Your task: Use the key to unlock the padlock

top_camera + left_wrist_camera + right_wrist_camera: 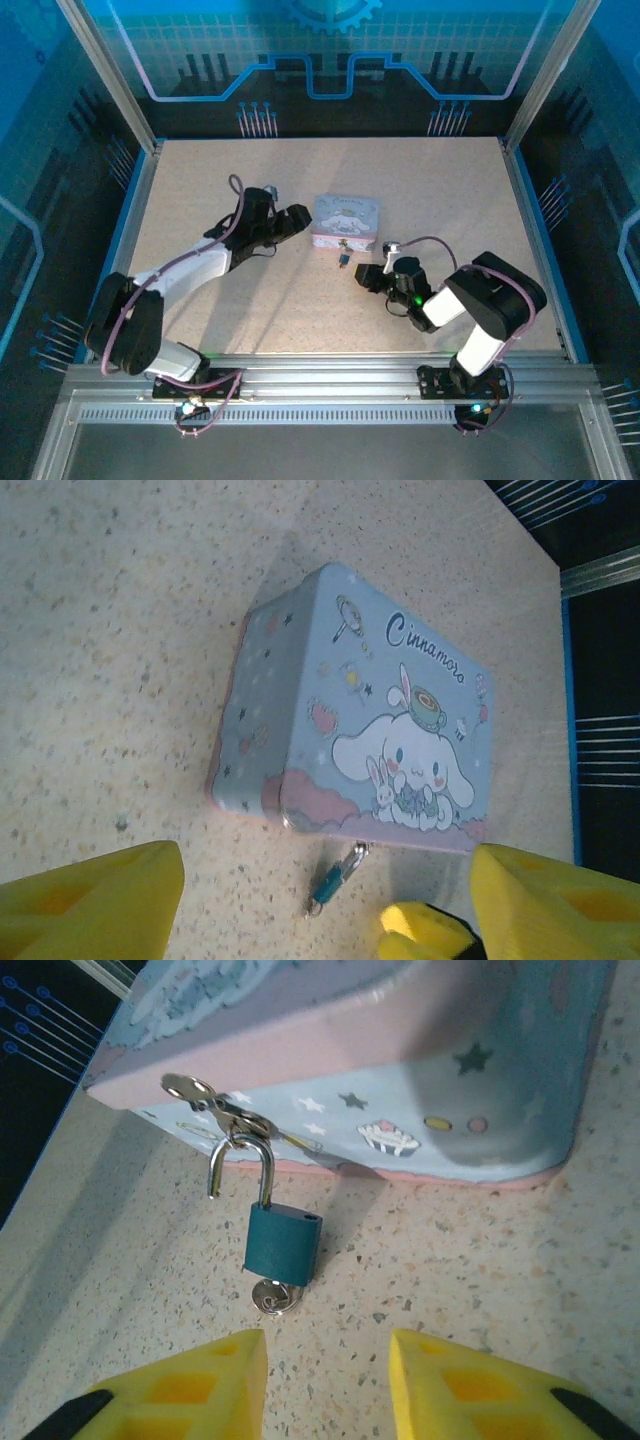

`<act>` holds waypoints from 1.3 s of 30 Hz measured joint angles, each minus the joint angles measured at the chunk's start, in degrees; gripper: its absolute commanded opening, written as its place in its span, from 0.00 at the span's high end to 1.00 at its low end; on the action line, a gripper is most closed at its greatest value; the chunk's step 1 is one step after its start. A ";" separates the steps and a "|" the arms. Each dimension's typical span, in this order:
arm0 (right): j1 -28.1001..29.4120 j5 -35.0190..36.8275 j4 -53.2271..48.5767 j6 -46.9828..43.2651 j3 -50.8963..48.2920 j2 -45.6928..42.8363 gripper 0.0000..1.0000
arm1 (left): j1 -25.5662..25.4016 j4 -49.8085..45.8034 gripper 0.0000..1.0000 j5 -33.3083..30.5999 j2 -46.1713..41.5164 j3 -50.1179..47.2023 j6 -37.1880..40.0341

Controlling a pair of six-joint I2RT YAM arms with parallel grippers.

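Note:
The small teal padlock hangs from the hasp of a light blue cartoon tin. Its silver shackle has one leg out of the body. The key sticks in the padlock's underside, round head resting on the table. My right gripper is open, its yellow fingers just short of the key, touching nothing. From above, the padlock lies between the tin and the right gripper. My left gripper is open at the tin's left end; in its own view the left gripper straddles the padlock.
The speckled beige table is walled by an aluminium frame with blue panels. A yellow tip of the right gripper shows beside the padlock in the left wrist view. Bare tabletop stretches behind and to both sides of the tin.

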 measured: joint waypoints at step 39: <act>-13.84 -29.59 -4.46 -3.96 13.35 6.51 0.13 | -1.64 6.27 0.41 6.60 16.79 3.56 2.78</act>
